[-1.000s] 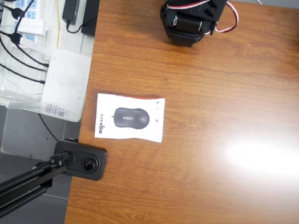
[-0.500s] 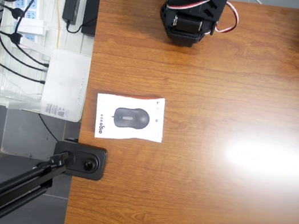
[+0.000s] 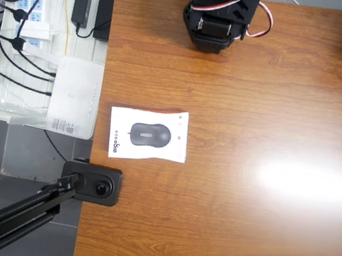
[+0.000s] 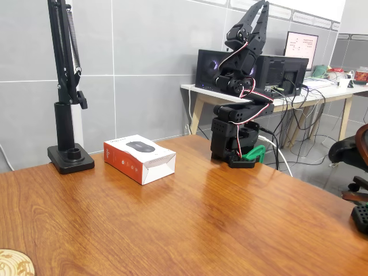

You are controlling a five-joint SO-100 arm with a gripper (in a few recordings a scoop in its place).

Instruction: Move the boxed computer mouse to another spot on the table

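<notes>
Black gripper [image 4: 257, 12] points straight up above the folded arm, its fingers drawn together at the tip and holding nothing. Red and white wires run down the arm [image 4: 238, 69] to its base [image 4: 233, 141], which stands at the far edge of the table [image 4: 230, 230]; in the overhead view the arm [image 3: 219, 10] sits at the top edge. Well apart from the base, the mouse box [image 4: 140, 158] lies flat on the wood with its orange-red side facing the fixed camera. From overhead the box [image 3: 148, 134] is near the table's [image 3: 261, 104] left edge, slightly askew, mouse picture up. Just beside it a black stand [image 4: 68, 86] is clamped at the edge. Off the table to the left sits a white tray [image 3: 14, 41] of power strips and cables, with a plain white box [image 3: 74, 94] in it
</notes>
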